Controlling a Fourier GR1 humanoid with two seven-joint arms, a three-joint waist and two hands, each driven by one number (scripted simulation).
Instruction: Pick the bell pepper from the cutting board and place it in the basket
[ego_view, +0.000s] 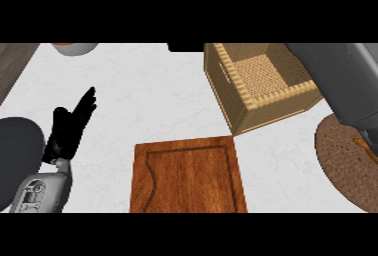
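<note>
The wooden cutting board (189, 177) lies at the lower middle with nothing on it. The woven basket (258, 82) stands behind it to the right; the part of its inside that shows holds nothing. No bell pepper can be made out. My right forearm (343, 80) crosses the upper right, over the basket's right side, and its hand is out of view. A small orange sliver (361, 145) peeks out under that forearm; what it is cannot be told. My left hand (70, 127) rests open at the left, fingers pointing up.
A brown round mat (339, 160) lies at the right edge, right of the board. A grey bowl rim (74, 48) shows at the top left. A dark strip (15, 65) runs along the counter's left edge.
</note>
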